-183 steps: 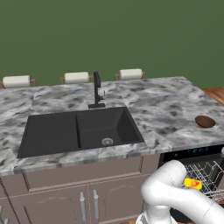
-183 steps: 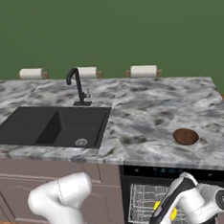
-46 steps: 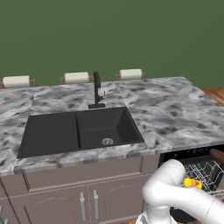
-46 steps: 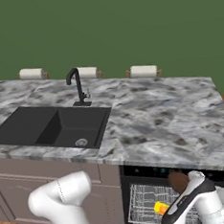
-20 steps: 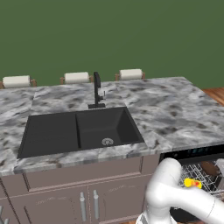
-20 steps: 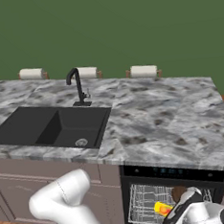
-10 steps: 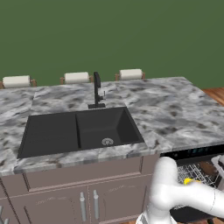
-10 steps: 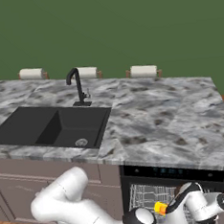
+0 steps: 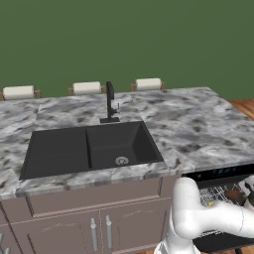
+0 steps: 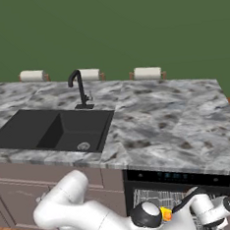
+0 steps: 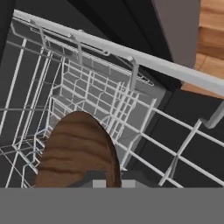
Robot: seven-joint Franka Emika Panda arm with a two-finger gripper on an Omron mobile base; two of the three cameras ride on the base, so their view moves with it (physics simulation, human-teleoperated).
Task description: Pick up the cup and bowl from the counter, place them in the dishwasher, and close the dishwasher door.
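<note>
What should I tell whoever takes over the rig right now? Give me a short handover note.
Gripper: shut on the bowl, low over the white rack in the open dishwasher.
Cup: already in the rack.
Counter: cup and bowl both off it.
Done: cup loaded, bowl carried in.
Left: release the bowl, pull the arm out, close the dishwasher door.
</note>
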